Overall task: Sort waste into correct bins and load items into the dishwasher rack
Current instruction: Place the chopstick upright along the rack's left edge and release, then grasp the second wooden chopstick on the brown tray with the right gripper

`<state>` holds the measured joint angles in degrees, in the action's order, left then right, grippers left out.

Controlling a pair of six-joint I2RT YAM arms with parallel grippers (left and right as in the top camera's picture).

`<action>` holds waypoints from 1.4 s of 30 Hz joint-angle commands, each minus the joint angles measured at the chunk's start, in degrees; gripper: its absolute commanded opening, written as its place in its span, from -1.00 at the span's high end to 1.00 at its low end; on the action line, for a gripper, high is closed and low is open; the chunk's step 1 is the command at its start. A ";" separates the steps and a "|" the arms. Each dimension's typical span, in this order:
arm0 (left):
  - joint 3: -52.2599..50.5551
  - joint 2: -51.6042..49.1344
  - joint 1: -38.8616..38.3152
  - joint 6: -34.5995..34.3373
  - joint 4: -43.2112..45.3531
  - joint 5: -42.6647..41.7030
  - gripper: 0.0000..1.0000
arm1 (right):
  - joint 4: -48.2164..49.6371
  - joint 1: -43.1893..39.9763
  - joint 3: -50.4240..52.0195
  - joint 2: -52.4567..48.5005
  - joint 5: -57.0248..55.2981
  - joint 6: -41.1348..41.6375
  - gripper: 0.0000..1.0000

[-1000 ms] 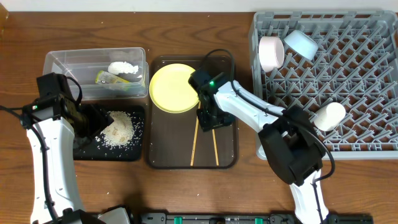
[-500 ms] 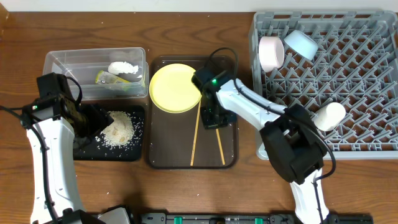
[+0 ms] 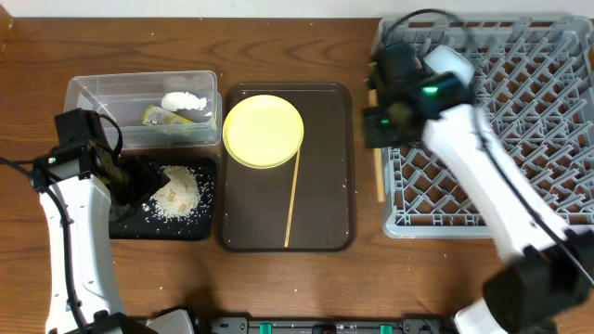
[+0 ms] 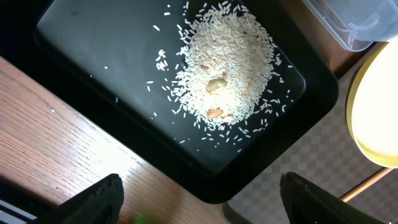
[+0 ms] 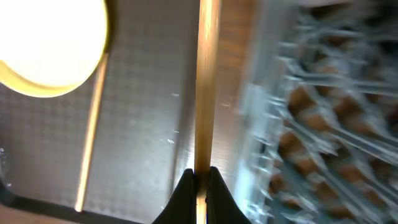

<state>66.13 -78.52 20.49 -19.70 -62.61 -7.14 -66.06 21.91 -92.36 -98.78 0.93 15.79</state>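
My right gripper (image 3: 379,127) is shut on one wooden chopstick (image 3: 378,181) and holds it over the left edge of the grey dishwasher rack (image 3: 548,199). The wrist view shows the jaws (image 5: 200,180) pinching that chopstick (image 5: 205,81). The other chopstick (image 3: 292,199) lies beside the yellow plate (image 3: 264,130). My left gripper (image 3: 139,181) is open and empty over the black tray (image 3: 125,224) of rice scraps (image 3: 178,192). The clear box (image 3: 102,93) holds the wrapper (image 3: 160,116) and tissue (image 3: 184,100). A light blue bowl (image 3: 452,63) shows in the rack. My arm hides the pink cup and white cup.
The plate and loose chopstick lie on a dark brown serving tray (image 3: 325,167) between the bins and the rack. My right arm stretches diagonally across the rack's left half. In the left wrist view the black tray's corner (image 4: 298,155) sits close to the brown tray.
My right gripper has lifted one chopstick off the brown tray and carried it right and back to the rack's left edge. The left arm has not moved.
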 commanded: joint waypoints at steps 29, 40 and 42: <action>0.48 0.68 0.17 -0.35 -0.15 0.11 -0.66 | 13.07 -6.23 8.94 -0.02 0.22 -4.74 0.26; 0.48 0.68 0.17 -0.35 -0.13 0.11 -0.66 | 20.39 7.56 8.52 -0.15 5.11 -3.91 0.04; 0.48 0.68 0.17 -0.35 -0.13 0.11 -0.66 | 20.90 10.82 8.52 -2.12 5.11 -1.97 -0.01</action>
<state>66.13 -78.52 20.49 -19.70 -62.61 -7.14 -45.58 28.47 -83.31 -98.28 4.75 11.60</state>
